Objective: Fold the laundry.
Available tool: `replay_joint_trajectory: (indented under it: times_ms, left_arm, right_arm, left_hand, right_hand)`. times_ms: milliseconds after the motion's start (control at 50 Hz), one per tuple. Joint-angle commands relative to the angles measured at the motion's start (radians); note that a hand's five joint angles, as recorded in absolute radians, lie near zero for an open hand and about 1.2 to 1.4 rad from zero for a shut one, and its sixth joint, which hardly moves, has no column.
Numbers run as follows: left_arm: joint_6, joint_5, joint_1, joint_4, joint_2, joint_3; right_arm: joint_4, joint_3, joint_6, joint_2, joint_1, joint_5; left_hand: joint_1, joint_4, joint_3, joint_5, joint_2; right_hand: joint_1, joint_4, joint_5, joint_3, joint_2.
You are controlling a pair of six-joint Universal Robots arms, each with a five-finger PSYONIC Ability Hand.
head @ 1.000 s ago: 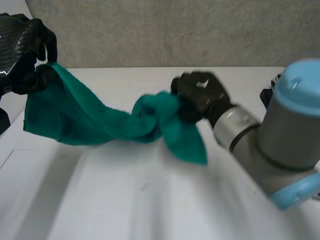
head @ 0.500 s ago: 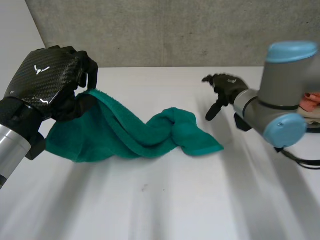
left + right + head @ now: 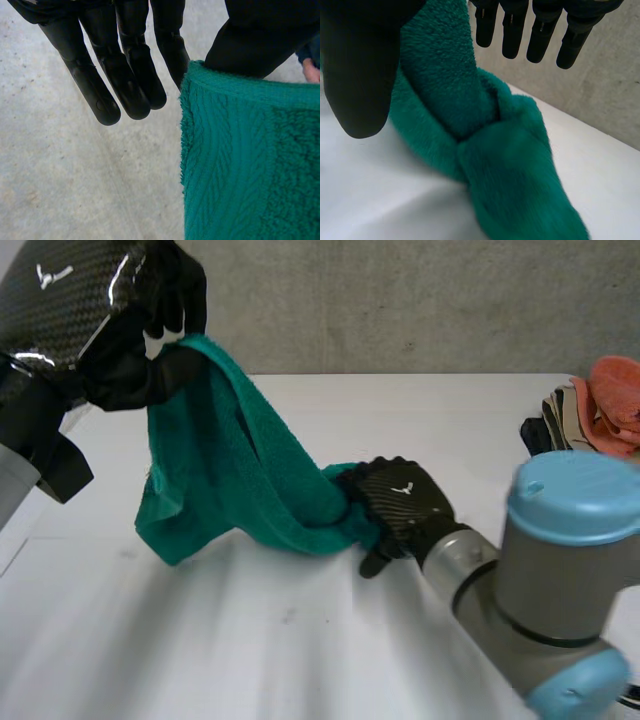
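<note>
The left hand [image 3: 120, 340] is in the upper left of the head view, higher than half a second ago, when it sat at the middle of the left edge. It is clamped on the green towel [image 3: 230, 470]. In its wrist view one finger and the thumb [image 3: 260, 40] pinch the towel's top edge, while the other fingers [image 3: 100, 90] stand straight and free beside it.

With that rise the towel hangs more steeply. It drops from the pinch in a long fold, with a loose flap hanging at lower left, and slopes toward the frame's centre, where its lower end lies bunched on the white table [image 3: 300, 660].

The right hand [image 3: 400, 505] was gripping the towel's end before. It now moves quickly down at the centre of the frame, reaching for that bunched end. In its wrist view the fingers [image 3: 540, 35] are straight and spread away from the thumb [image 3: 360, 65], so the hand is not closed. The twisted cloth lies under the palm between them.

A pile of orange and striped laundry [image 3: 600, 400] sits at the right edge of the table, well apart from the towel.
</note>
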Motion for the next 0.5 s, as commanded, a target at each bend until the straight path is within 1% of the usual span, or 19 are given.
replay_joint_trajectory:
  times_ms: [20, 40, 80, 100, 120, 160, 220, 280, 300, 340, 360, 400, 440, 460, 500]
  left_arm:
    - [-0.007, -0.003, -0.032, -0.005, 0.003, 0.029]
    - [-0.007, -0.003, -0.032, -0.005, 0.004, 0.031]
    - [-0.008, -0.004, -0.032, -0.007, 0.007, 0.029]
    - [-0.008, -0.006, -0.032, -0.007, 0.009, 0.028]
    - [-0.007, -0.016, -0.032, -0.005, 0.012, 0.023]
    - [-0.005, -0.032, -0.032, -0.004, 0.018, 0.017]
    - [0.007, -0.064, -0.028, -0.005, 0.017, 0.008]
    - [0.024, -0.084, -0.015, -0.004, 0.014, -0.028]
    - [0.03, -0.084, -0.011, -0.002, 0.014, -0.035]
    - [0.068, -0.079, 0.023, -0.005, 0.006, -0.064]
    - [0.09, -0.078, 0.04, -0.008, 0.001, -0.077]
    - [0.147, -0.076, 0.073, -0.016, -0.017, -0.11]
    - [0.19, -0.075, 0.08, -0.019, -0.048, -0.13]
    - [0.232, -0.073, 0.084, -0.016, -0.096, -0.15]
    - [0.268, -0.07, 0.084, -0.015, -0.155, -0.163]
  right_arm:
    - [-0.061, -0.159, 0.099, 0.175, 0.052, 0.007]
    - [-0.061, -0.197, 0.107, 0.212, 0.058, 0.006]
    - [-0.061, -0.226, 0.107, 0.237, 0.059, 0.004]
    - [-0.06, -0.251, 0.108, 0.249, 0.059, 0.006]
    - [-0.06, -0.26, 0.108, 0.251, 0.058, 0.007]
    - [-0.06, -0.262, 0.108, 0.239, 0.047, 0.012]
    - [-0.055, -0.25, 0.093, 0.211, 0.043, 0.013]
    - [-0.01, -0.221, 0.032, 0.084, 0.027, 0.003]
    - [0.054, -0.205, -0.038, 0.003, 0.0, -0.002]
    - [0.127, -0.191, -0.126, -0.074, -0.057, -0.014]
    - [0.194, -0.191, -0.211, -0.132, -0.112, -0.032]
    - [0.244, -0.207, -0.273, -0.157, -0.152, -0.046]
    - [0.319, -0.223, -0.376, -0.18, -0.195, -0.077]
    - [0.342, -0.233, -0.402, -0.185, -0.201, -0.082]
    - [0.391, -0.256, -0.444, -0.183, -0.206, -0.088]
  left_hand:
    - [0.222, 0.195, 0.202, 0.247, 0.198]
    - [0.222, 0.195, 0.202, 0.247, 0.198]
    - [0.222, 0.195, 0.202, 0.247, 0.198]
    - [0.222, 0.195, 0.202, 0.247, 0.198]
    - [0.222, 0.195, 0.202, 0.247, 0.198]
    - [0.222, 0.195, 0.202, 0.247, 0.198]
    - [0.222, 0.195, 0.202, 0.247, 0.198]
    - [0.222, 0.195, 0.202, 0.247, 0.198]
    - [0.222, 0.195, 0.202, 0.247, 0.198]
    - [0.222, 0.195, 0.202, 0.247, 0.198]
    - [0.222, 0.195, 0.202, 0.247, 0.198]
    - [0.222, 0.195, 0.202, 0.247, 0.198]
    - [0.222, 0.195, 0.202, 0.247, 0.198]
    - [0.222, 0.195, 0.202, 0.247, 0.198]
    - [0.222, 0.195, 0.202, 0.247, 0.198]
  right_hand:
    - [0.095, 0.087, 0.099, 0.086, 0.09]
    - [0.153, 0.146, 0.157, 0.144, 0.148]
    - [0.3, 0.292, 0.304, 0.291, 0.295]
    - [0.574, 0.566, 0.578, 0.565, 0.569]
    - [0.797, 0.79, 0.801, 0.788, 0.792]
    - [1.094, 1.086, 1.098, 1.084, 1.089]
    - [1.095, 1.087, 1.099, 1.086, 1.09]
    - [1.095, 1.087, 1.099, 1.086, 1.09]
    - [1.095, 1.087, 1.099, 1.086, 1.09]
    - [1.095, 1.087, 1.099, 1.086, 1.09]
    - [1.095, 1.087, 1.099, 1.086, 1.09]
    - [1.095, 1.087, 1.099, 1.086, 1.09]
    - [1.095, 1.087, 1.099, 1.086, 1.09]
    - [1.095, 1.087, 1.099, 1.086, 1.09]
    - [1.095, 1.087, 1.099, 1.086, 1.09]
